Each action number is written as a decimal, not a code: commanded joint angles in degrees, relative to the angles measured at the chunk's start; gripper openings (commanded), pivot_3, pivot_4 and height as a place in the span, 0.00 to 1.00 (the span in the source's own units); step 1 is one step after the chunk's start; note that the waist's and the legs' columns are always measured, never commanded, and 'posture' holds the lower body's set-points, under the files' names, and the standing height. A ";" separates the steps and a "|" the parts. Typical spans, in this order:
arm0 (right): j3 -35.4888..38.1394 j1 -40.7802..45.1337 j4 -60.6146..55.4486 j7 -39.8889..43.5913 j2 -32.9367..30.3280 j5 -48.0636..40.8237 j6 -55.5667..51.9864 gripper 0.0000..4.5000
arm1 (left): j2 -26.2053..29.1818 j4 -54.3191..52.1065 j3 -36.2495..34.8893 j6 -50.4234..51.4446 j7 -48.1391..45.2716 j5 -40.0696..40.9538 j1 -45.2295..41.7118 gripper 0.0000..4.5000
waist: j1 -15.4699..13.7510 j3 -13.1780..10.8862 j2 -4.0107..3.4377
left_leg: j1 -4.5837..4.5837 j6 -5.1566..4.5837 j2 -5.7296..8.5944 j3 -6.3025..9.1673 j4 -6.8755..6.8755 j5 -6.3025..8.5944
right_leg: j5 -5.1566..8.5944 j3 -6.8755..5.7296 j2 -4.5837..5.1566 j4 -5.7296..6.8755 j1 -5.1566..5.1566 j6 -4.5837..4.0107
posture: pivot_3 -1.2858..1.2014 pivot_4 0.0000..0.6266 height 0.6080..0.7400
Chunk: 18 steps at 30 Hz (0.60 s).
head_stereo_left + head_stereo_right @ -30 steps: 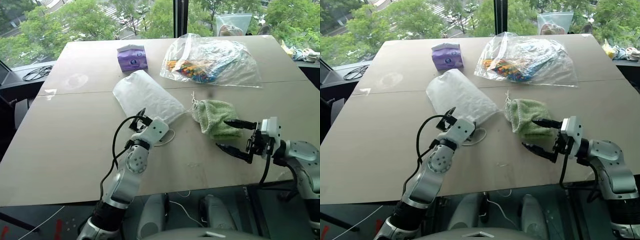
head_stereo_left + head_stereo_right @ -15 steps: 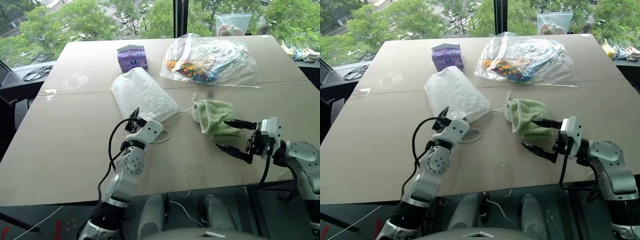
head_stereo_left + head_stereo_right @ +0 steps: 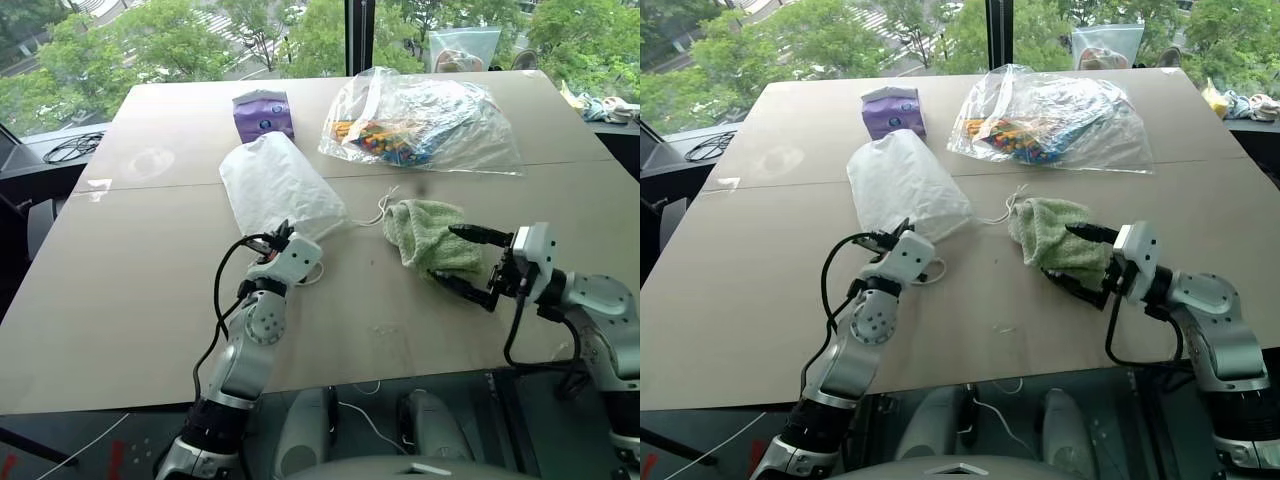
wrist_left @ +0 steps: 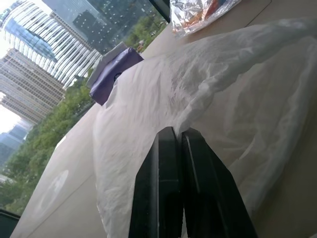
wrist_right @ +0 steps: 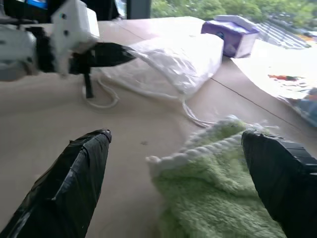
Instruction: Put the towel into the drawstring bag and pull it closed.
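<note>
On table (image 3: 120,260), left end effector (image 4: 171,136) now clenches drawstring bag (image 3: 275,185); right end effector (image 3: 468,258) stays released.

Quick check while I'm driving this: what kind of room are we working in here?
Probably an upper-floor office or lab: a large plain table stands against tall windows that look down on treetops and a street, and high-rise towers show beyond.
</note>
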<state>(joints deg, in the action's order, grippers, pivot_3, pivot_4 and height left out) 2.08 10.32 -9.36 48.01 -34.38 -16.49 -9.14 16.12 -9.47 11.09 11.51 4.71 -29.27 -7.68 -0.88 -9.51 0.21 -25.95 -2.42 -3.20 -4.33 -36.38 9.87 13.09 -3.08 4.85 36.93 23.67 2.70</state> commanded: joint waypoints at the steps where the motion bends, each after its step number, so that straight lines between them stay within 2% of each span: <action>1: -1.30 1.36 -0.59 -6.42 2.11 3.78 -3.19 1.00 | -0.38 -1.75 -2.50 -1.04 -0.21 1.52 -0.60 0.02 | -0.06 0.01 0.02 | 0.00 0.00 0.00 0.02 0.00 0.00 | 0.00 -0.02 0.00 0.01 -0.02 -0.01 | 0.52 0.24 1.00; 9: -5.27 7.31 5.47 -16.16 5.39 13.96 -5.11 1.00 | 0.15 -2.30 -3.14 -3.52 -3.62 4.48 0.76 0.02 | 0.07 0.01 0.02 | -0.02 -0.02 0.01 -0.14 -0.03 -0.01 | -0.01 -0.01 -0.01 0.05 -0.01 0.01 | 0.52 0.24 1.00; 15: -8.32 9.08 7.98 -17.86 5.95 17.97 -9.49 1.00 | -0.52 -2.55 -4.03 -2.11 -5.84 6.41 1.91 0.02 | 0.11 0.03 0.04 | -0.02 -0.02 0.00 -0.31 -0.03 -0.01 | -0.01 -0.01 -0.01 0.07 -0.01 0.01 | 0.52 0.24 1.00; 18: -8.64 11.16 10.42 -20.47 6.18 20.37 -12.77 1.00 | -0.80 -1.93 -5.62 -2.83 -7.92 9.96 3.65 0.02 | 0.23 0.15 0.12 | 0.03 -0.02 -0.01 -0.31 -0.04 -0.01 | -0.01 -0.01 -0.01 0.08 -0.03 0.00 | 0.52 0.24 1.00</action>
<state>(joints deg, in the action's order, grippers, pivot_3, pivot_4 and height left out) -6.53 20.41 -1.17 29.86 -28.08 1.27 -18.93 15.58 -9.63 7.01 9.44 -1.99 -22.06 -5.37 -0.65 -9.36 0.33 -25.86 -2.43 -3.23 -4.64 -36.42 9.86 13.08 -3.08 4.84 37.01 23.64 2.71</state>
